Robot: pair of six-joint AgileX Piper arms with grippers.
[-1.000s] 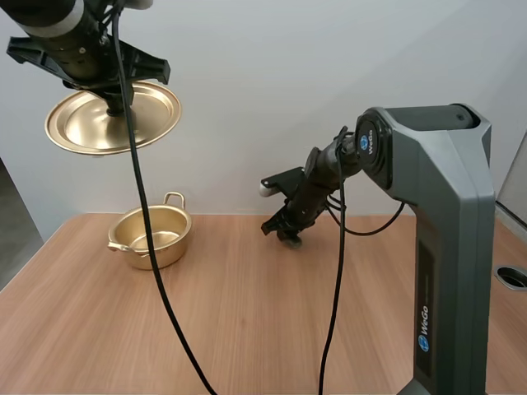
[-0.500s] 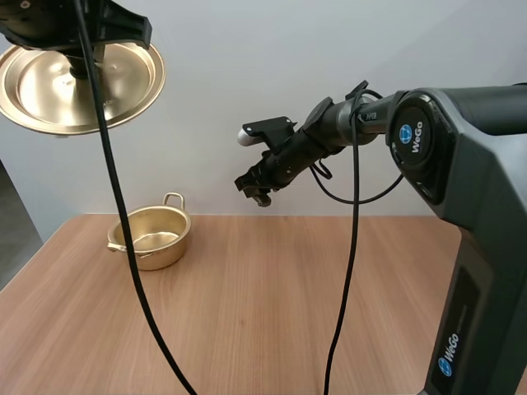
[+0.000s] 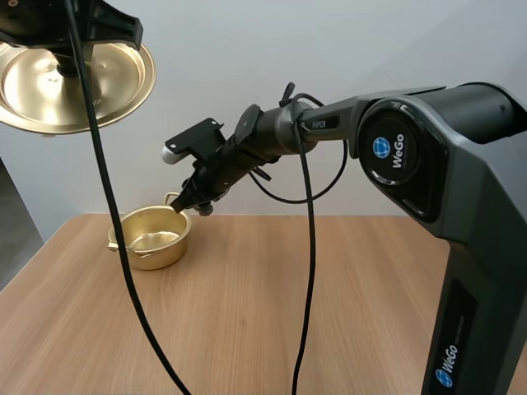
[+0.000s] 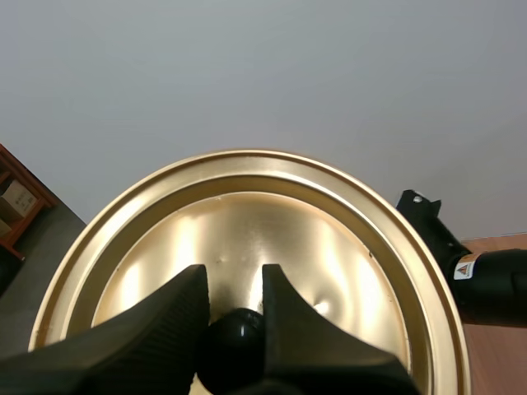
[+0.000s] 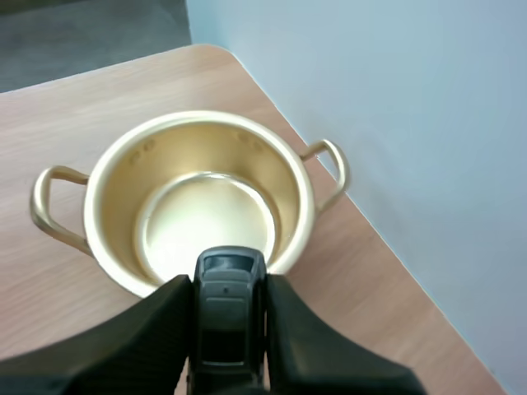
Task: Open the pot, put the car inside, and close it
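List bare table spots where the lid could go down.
Free: the wood in front of the pot, toward the near edge of the table, and the wide stretch between the pot and the right arm's base. Crowded: at the pot's rim, where the right gripper hangs with the car. The left gripper holds the lid high.
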